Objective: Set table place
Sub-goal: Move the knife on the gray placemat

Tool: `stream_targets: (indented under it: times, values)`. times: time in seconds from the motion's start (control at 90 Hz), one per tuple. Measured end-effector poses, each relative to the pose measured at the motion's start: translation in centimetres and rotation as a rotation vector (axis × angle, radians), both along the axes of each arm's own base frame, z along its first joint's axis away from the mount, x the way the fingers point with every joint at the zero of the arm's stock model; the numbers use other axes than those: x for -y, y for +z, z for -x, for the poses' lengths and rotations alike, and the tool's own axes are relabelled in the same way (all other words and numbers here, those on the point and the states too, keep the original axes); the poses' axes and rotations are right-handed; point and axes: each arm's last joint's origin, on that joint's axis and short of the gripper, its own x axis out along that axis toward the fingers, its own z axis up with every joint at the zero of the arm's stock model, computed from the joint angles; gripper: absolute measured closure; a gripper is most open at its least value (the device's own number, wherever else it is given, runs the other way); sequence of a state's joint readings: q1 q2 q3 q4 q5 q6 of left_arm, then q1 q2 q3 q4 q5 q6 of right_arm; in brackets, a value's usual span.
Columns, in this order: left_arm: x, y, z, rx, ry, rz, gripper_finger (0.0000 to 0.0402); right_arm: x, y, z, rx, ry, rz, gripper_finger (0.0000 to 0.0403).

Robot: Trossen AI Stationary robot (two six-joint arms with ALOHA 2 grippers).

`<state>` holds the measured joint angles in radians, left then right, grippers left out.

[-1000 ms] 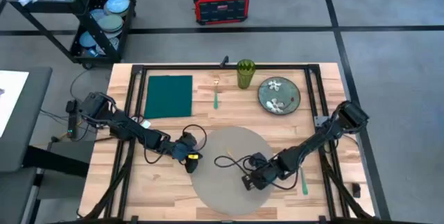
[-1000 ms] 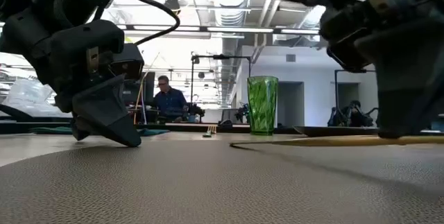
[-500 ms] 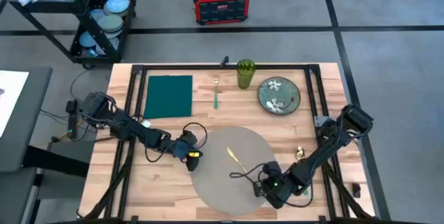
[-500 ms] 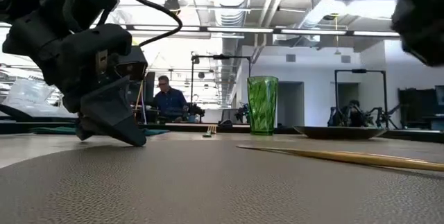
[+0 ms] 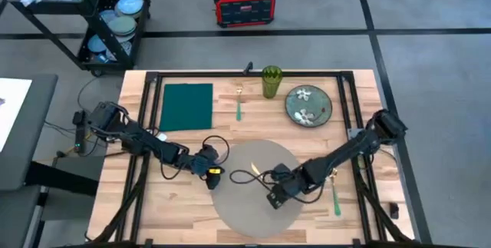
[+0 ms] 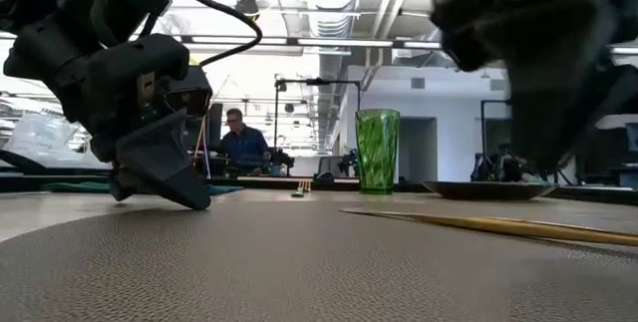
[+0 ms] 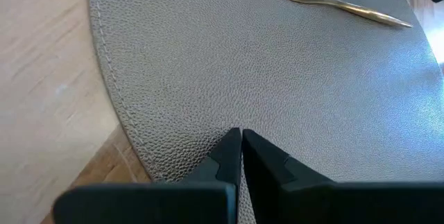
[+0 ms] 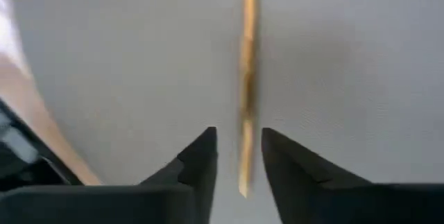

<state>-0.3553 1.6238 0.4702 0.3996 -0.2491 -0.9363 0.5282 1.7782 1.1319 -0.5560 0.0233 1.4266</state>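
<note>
2 dark robot arms work over a light wooden surface (image 5: 192,209) with a black rail frame, both reaching to the large round grey placemat (image 5: 257,206) that lies at the near middle of it. The left claw (image 5: 212,179) sits low at the placemat's left edge; its wrist camera shows its 2 fingers (image 7: 229,156) pressed together, closed on nothing, tips at the mat's pebbled rim. The right claw (image 5: 273,196) hangs over the mat's centre-right, fingers (image 8: 201,156) slightly parted, with the end of a slim gold knife (image 8: 247,78) lined up in the gap between them; whether they touch it cannot be told. From above, the knife (image 5: 246,173) lies flat on the placemat between the 2 claws.

Along the far side of the surface lie a dark green napkin (image 5: 186,107), a green-handled utensil (image 5: 238,107), a ribbed green tumbler (image 5: 271,81) standing upright, and a grey-green floral plate (image 5: 308,104), all well apart from the placemat. Another green-handled utensil (image 5: 335,199) lies on the wood just right of the mat.

Beyond the surface stand a dark shelf cart (image 5: 100,18) carrying blue dishes and a red box (image 5: 244,2) on the floor. In the level view, a person (image 6: 240,145) sits in the room behind.
</note>
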Motion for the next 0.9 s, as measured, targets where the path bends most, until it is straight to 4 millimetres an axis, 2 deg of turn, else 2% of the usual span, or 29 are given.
stream_targets:
  times: [0.189, 0.356, 0.567, 0.756, 0.9]
  values:
    - [0.0, 0.0, 0.0, -0.007, 0.002, -0.004, 0.0402, -1.6, -0.3, 0.7, -0.009, -0.031, -0.035, 0.022]
    - [-0.1, 0.0, 0.0, -0.008, -0.002, -0.011, 0.0402, -2.2, -2.1, 1.5, -0.108, -0.03, 0.018, 0.0228]
    - [-0.1, -0.1, 0.1, -0.02, -0.004, -0.012, 0.0402, -3.1, -3.2, 0.4, -0.058, 0.0, -0.049, 0.0236]
    - [-0.2, -0.1, 0.1, -0.021, -0.004, -0.011, 0.0402, -2.4, -2.6, 0.9, -0.088, -0.017, -0.001, 0.0237]
    - [-0.2, -0.1, 0.0, -0.021, -0.004, -0.008, 0.0402, -2.3, -1.8, 0.7, -0.027, -0.026, 0.001, 0.0237]
